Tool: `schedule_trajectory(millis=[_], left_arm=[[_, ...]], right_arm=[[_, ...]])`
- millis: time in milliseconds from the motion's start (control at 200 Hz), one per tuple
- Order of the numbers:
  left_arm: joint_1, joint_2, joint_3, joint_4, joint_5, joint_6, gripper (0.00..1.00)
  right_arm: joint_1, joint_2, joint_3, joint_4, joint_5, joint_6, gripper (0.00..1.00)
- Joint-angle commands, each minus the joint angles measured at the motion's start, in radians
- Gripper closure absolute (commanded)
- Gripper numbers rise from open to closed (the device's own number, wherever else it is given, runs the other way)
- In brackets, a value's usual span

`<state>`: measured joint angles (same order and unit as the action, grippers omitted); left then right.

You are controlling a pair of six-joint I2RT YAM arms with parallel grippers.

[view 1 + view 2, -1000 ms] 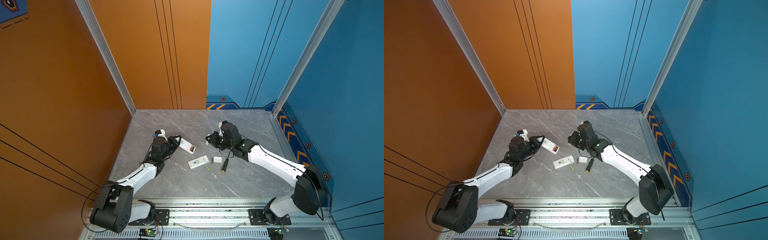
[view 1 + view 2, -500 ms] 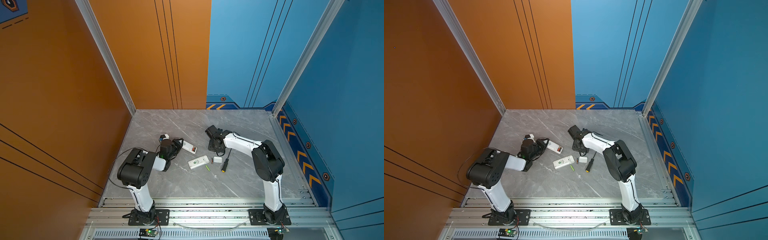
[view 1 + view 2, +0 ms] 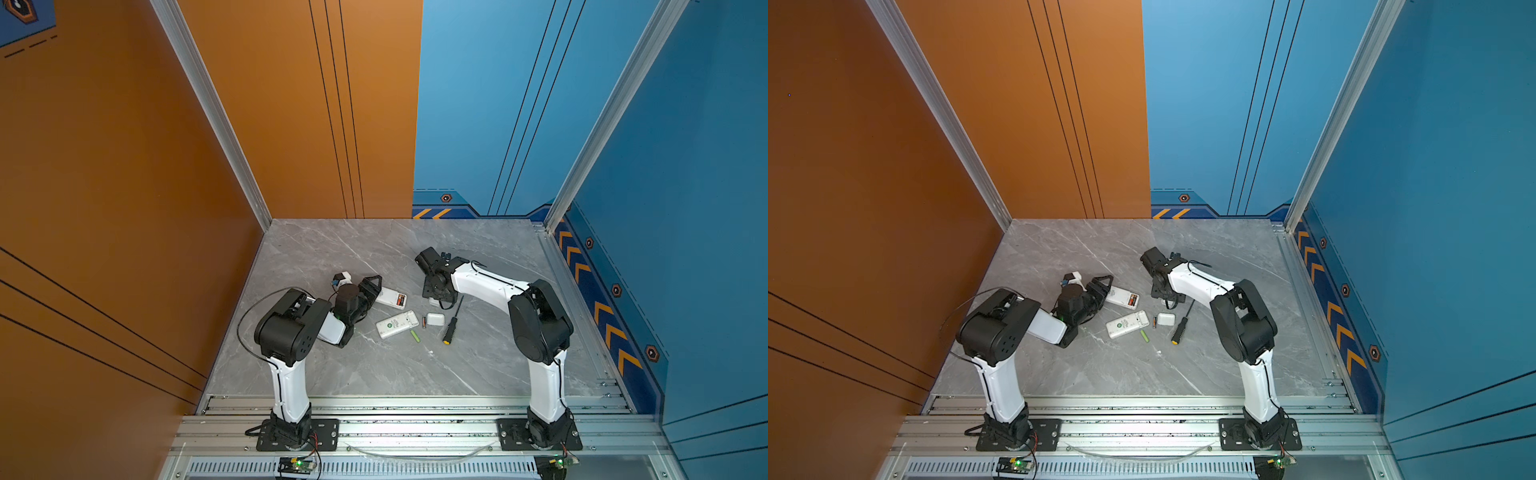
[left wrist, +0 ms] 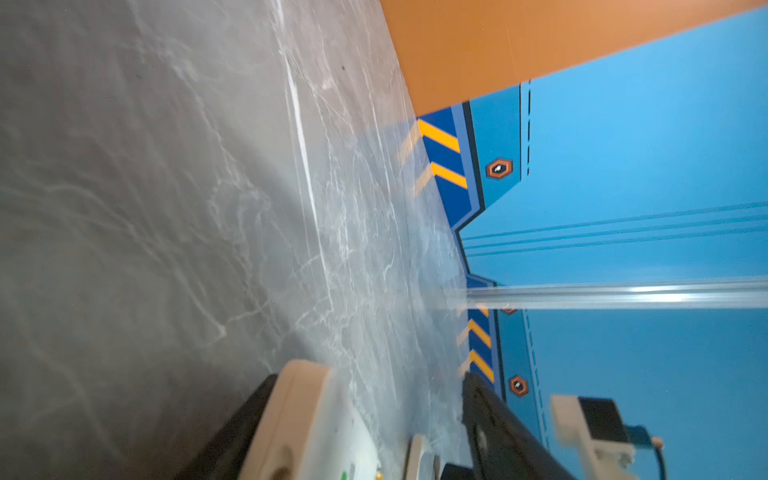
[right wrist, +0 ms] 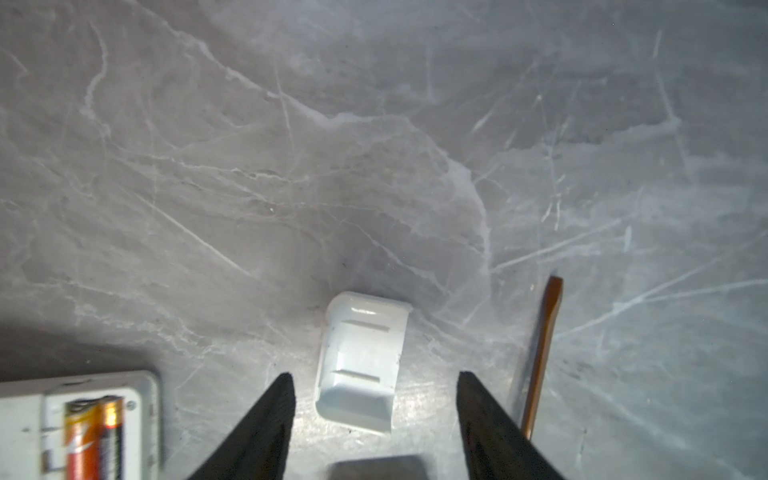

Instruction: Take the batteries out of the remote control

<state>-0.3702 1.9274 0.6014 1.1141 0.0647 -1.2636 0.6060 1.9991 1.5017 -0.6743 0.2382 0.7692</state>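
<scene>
The far half of the table point(image 3: 332, 245) lies open from the orange wall point(image 3: 124, 187) on the left to the blue wall point(image 3: 685, 208) on the right. Mid-table is crowded. The far remote point(image 3: 388, 296) and near remote point(image 3: 397, 325) leave only a narrow lane between them. Right of the near remote, a dark battery point(image 3: 424, 322), the near lid point(image 3: 435, 319) and the screwdriver point(image 3: 452, 322) sit close together. The green battery point(image 3: 414, 336) lies just on its near side. In the right wrist view the far lid point(image 5: 359, 332) lies between the right gripper point(image 5: 374, 376)'s spread fingers point(image 5: 266, 415), clear of both. The left arm point(image 3: 291, 328) and right arm point(image 3: 536, 324) flank the cluster, and the near strip between their bases is open.
</scene>
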Motion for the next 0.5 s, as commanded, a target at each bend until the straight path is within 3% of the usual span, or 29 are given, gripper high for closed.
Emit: schedule_trajectory(millis=[0,85,260,425,495], left_arm=[[0.007,-0.046,-0.018,-0.072,-0.016,0.020,0.19],[0.016,-0.122,-0.016,-0.221,0.005,0.050,0.15],[0.025,-0.341,0.049,-0.715,-0.010,0.188,0.01],[0.039,-0.493,0.211,-1.079,-0.025,0.360,0.02],[0.034,-0.511,0.265,-1.144,0.003,0.387,0.02]], right_arm=[[-0.010,-0.148,-0.039,-0.058,0.041,0.006,0.25],[-0.035,-0.245,-0.111,-0.110,0.029,0.049,0.22],[-0.028,-0.411,-0.289,-0.116,-0.085,0.097,0.22],[0.068,-0.430,-0.395,-0.059,-0.128,0.183,0.26],[0.087,-0.421,-0.434,-0.013,-0.128,0.225,0.28]])
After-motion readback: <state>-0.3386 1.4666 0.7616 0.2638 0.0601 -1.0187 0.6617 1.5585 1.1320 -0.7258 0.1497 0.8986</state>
